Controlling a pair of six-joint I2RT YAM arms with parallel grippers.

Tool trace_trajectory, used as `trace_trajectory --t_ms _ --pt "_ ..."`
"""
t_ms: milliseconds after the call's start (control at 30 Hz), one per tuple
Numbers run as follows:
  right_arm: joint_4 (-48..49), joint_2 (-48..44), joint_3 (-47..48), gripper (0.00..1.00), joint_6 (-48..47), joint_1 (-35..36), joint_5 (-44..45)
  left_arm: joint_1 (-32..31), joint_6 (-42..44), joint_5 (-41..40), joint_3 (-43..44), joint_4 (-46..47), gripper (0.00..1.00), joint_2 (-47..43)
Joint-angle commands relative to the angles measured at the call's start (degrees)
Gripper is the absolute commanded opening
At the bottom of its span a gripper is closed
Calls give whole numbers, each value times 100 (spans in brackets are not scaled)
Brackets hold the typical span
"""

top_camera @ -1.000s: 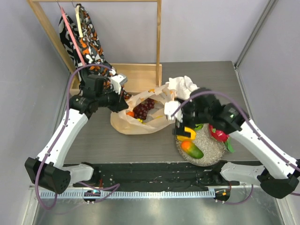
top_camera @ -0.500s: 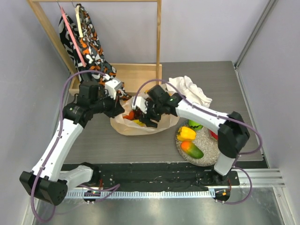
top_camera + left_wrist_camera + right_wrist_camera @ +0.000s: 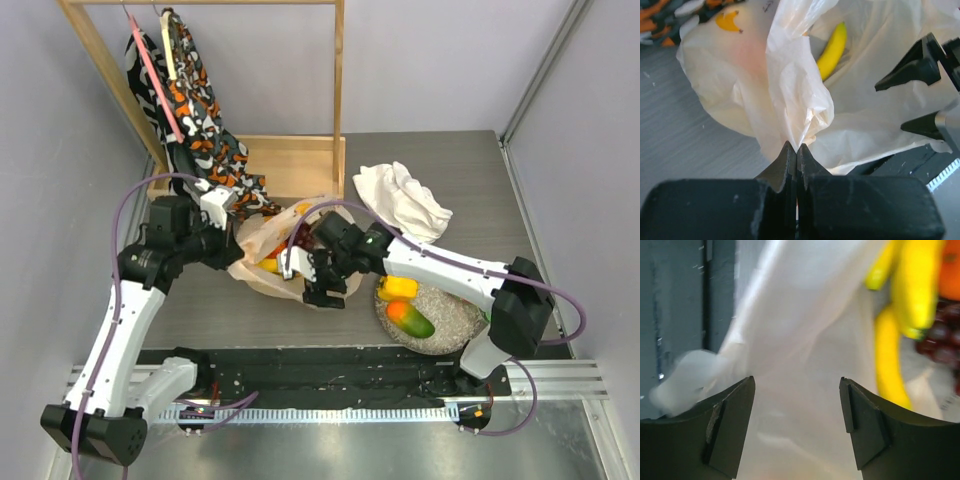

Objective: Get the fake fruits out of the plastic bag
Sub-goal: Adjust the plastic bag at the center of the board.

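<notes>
The left gripper was clamped on a fold of the plastic bag. The right gripper stood open above bag film. The banana bunch lay ahead, rightward, so reaching past the film seemed best.

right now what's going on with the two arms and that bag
The left gripper is pinched shut on a fold of the plastic bag. The right gripper stands open at the bag, gripping nothing. A banana and grapes lie inside; a mango and a yellow fruit sit on the round dish.
</notes>
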Motion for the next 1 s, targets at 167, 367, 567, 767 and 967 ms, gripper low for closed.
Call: trace_trajectory --t_ms 167,367,567,767,967 --pt "732 420 -368 79 91 401 258 21 2211 -1938 243 -1969 0 -734" --pt "1014 1060 841 80 82 410 776 21 2154 -1499 -363 -1723 0 -1414" --pt "1023 1703 1889 74 319 269 506 21 1784 -1648 -425 -1338 0 -1045" --pt "919 1915 2251 71 803 225 234 21 1722 -1710 -321 -1133 0 -983" --pt "-417 1081 1866 68 -373 418 -349 21 1423 -1465 -144 -923 0 -1097"
